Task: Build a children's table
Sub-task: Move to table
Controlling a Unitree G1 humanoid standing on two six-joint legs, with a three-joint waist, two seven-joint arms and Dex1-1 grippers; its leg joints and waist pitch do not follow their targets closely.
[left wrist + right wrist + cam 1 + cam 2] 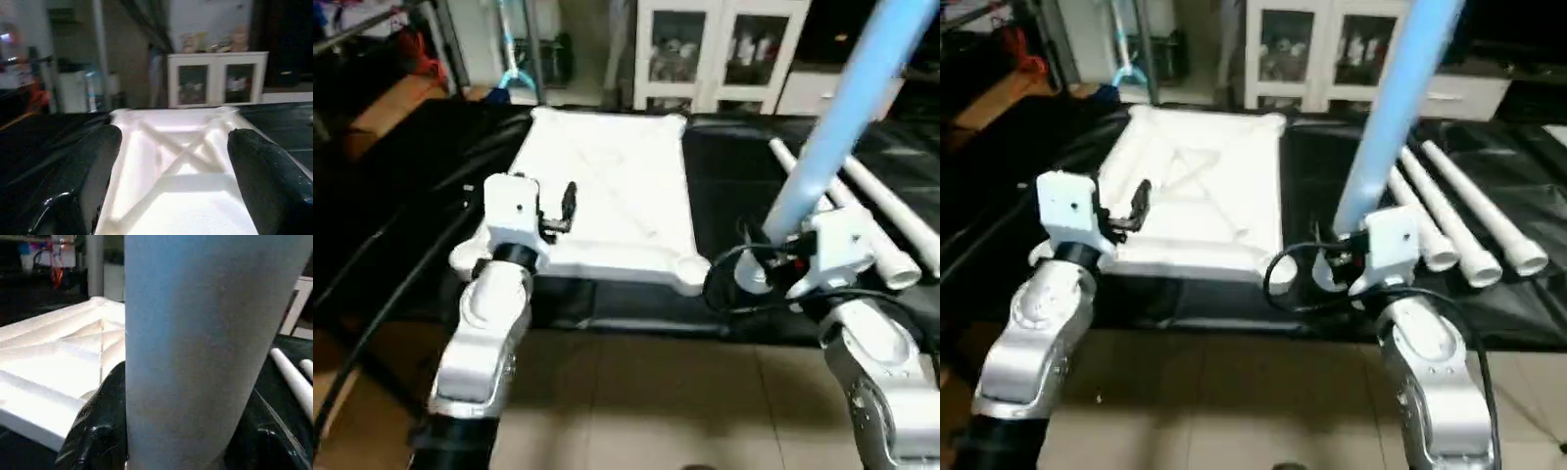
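Right end effector [1347,266] clamps upright leg [1393,108]; left [171,161] wide open, empty. Centre leg over top's [607,186] near corner socket [688,271], keep vertical.

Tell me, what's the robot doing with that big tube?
It is building a little table. The white table top lies upside down on a black mat, ribs facing up. The right gripper is shut on one long leg, holding it nearly upright beside the top's near corner socket. The left gripper hangs open over the top's other side, holding nothing. Three more legs lie on the mat, waiting. No leg is screwed in yet.
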